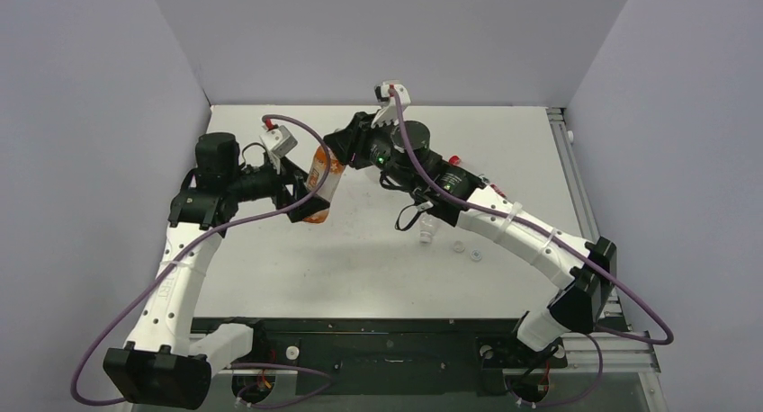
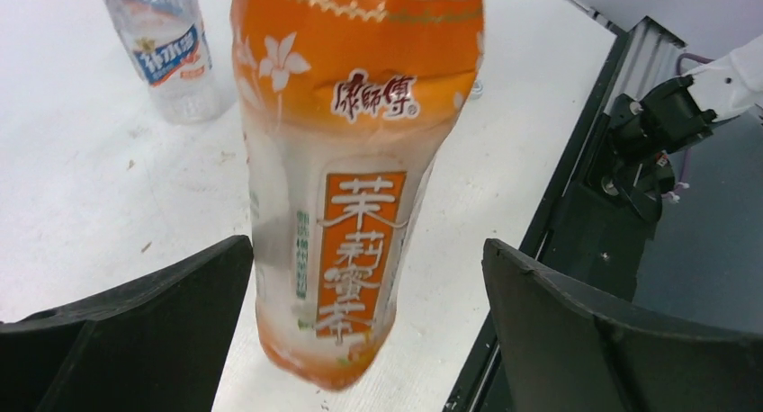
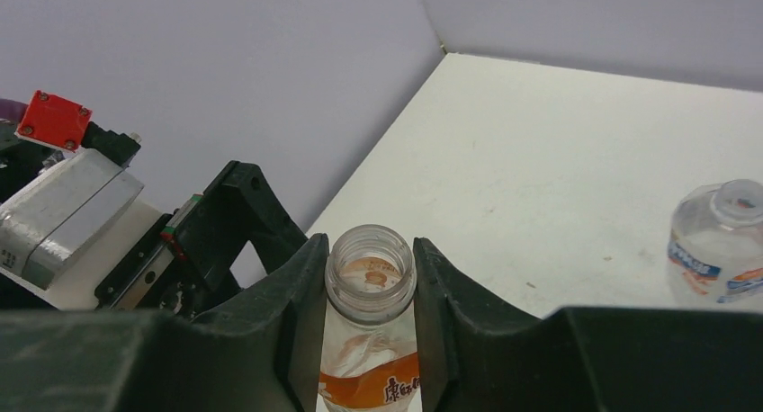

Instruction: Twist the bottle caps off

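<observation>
The right hand [image 3: 369, 282] is clamped on the bare threaded neck of the orange bottle [image 3: 367, 380], one finger on each side. The mouth is open, with no cap on it. The left hand [image 2: 364, 259] is spread wide around the lower body of the same bottle, with a gap showing on both sides, so only the right hand carries the bottle, which tilts above the surface [image 1: 504, 133].

Further out, two white caps [image 1: 459, 246] lie loose on the surface just beside the right forearm, close together. A clear bottle [image 3: 720, 241] lies near them, and its mouth looks open too. A red cap [image 1: 455, 159] shows behind the right arm. It may be sitting on another bottle, but the arm hides too much to be sure.

The caps are small round plastic pieces, far smaller than a bottle. I judge them light, stiff and hard to crush. Loose ones would likely skid or roll if nudged. A cap that is on a bottle is best gripped across its rim, squarely from above, while the other hand holds the bottle low on its body. The bottles look thin-walled and empty, so a hard squeeze would dent them and let them twist along with the cap.
</observation>
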Motion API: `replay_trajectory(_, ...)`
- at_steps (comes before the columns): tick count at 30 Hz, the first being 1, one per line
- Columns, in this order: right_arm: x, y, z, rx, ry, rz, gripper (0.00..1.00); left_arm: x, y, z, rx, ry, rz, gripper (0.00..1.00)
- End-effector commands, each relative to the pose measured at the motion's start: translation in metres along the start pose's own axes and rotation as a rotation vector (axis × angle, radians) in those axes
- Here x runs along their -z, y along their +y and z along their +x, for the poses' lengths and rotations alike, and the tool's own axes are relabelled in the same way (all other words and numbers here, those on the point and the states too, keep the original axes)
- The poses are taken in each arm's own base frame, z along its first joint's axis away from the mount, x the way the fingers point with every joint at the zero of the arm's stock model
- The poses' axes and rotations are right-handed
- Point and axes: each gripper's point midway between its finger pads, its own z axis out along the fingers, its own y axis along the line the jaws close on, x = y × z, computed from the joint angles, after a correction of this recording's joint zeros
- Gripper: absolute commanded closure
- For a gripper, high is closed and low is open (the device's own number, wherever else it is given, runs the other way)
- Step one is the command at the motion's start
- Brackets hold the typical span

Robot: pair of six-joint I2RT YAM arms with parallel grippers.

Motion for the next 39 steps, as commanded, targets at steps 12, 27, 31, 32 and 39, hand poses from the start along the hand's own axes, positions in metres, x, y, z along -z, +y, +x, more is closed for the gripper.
replay_trajectory(12,-0.05,-0.055,0.046,0.522,-0.163,0.278,1.0,0.067,0.079,-0.003,0.158,0.047,-0.589,0.03)
replay_trajectory(27,-0.08,-0.117,0.089,0.586,-0.224,0.464,1.0,0.086,0.154,-0.027,0.375,0.003,-0.664,0.03)
replay_trajectory(31,-0.083,-0.129,0.103,0.581,-0.206,0.485,1.0,0.084,0.15,-0.029,0.358,-0.021,-0.647,0.03)
replay_trajectory(32,-0.083,-0.131,0.105,0.572,-0.204,0.487,1.0,0.084,0.149,-0.029,0.355,-0.019,-0.641,0.03)
replay_trajectory(39,-0.079,-0.14,0.119,0.58,-0.177,0.502,0.96,0.084,0.144,-0.03,0.344,-0.008,-0.625,0.03)
